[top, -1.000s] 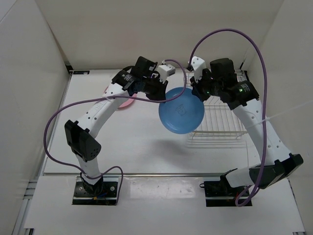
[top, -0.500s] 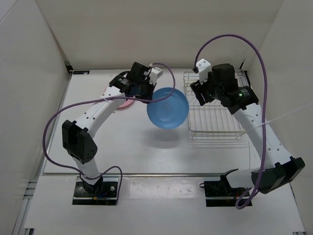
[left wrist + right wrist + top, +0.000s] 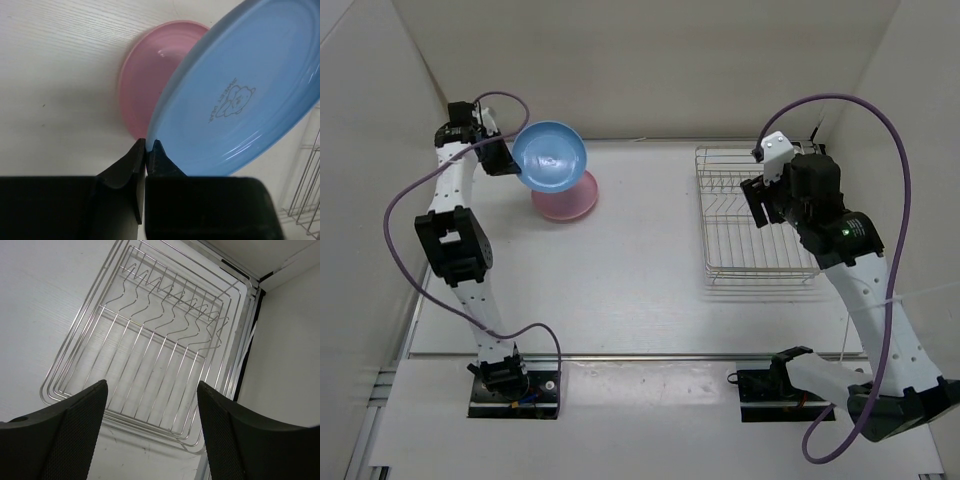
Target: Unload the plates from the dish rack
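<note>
The left gripper [image 3: 146, 150] clamps the rim of a round light-blue plastic plate [image 3: 250, 85], tilted directly above a round pink plastic plate [image 3: 145, 75] lying flat near the far left corner of the white tabletop [image 3: 620, 285]. The right gripper [image 3: 150, 390] hangs open over the silver wire dish rack [image 3: 165, 340].

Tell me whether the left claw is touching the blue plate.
Touching. The left wrist view shows the left claw shut on the rim of the blue plate, with no gap.
</note>
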### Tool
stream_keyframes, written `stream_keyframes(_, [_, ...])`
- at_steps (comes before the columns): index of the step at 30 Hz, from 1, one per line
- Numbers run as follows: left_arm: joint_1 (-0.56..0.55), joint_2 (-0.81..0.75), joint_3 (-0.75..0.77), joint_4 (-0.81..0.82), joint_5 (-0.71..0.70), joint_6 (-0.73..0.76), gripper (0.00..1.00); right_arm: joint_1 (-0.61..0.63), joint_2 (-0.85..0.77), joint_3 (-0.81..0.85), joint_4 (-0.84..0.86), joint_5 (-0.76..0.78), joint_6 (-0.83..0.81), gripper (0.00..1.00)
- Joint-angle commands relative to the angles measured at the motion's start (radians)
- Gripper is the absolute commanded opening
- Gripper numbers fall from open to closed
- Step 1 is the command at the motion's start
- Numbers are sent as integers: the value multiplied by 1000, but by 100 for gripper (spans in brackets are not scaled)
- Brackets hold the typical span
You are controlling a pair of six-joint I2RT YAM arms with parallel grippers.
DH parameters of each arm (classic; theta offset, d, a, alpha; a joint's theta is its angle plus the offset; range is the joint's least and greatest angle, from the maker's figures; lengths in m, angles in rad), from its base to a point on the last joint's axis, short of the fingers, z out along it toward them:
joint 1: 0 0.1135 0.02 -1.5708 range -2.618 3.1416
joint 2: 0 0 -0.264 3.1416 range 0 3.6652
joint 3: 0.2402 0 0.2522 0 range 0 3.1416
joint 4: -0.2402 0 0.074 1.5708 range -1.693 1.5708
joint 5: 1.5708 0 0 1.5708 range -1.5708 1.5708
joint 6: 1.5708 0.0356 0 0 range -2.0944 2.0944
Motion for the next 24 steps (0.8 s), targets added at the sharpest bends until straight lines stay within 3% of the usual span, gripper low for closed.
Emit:
stream_keyframes(1, [-19, 122, 125, -64, 161, -31, 12, -7, -10, 0, 32, 34, -15, 76])
stream_keyframes(7, [-8, 265, 195, -64, 215, -31, 12, -7, 34, 50, 3, 9, -6, 76])
stream_keyframes(24, [20, 306, 202, -64, 187, -31, 10, -7, 25, 50, -6, -40, 12, 76])
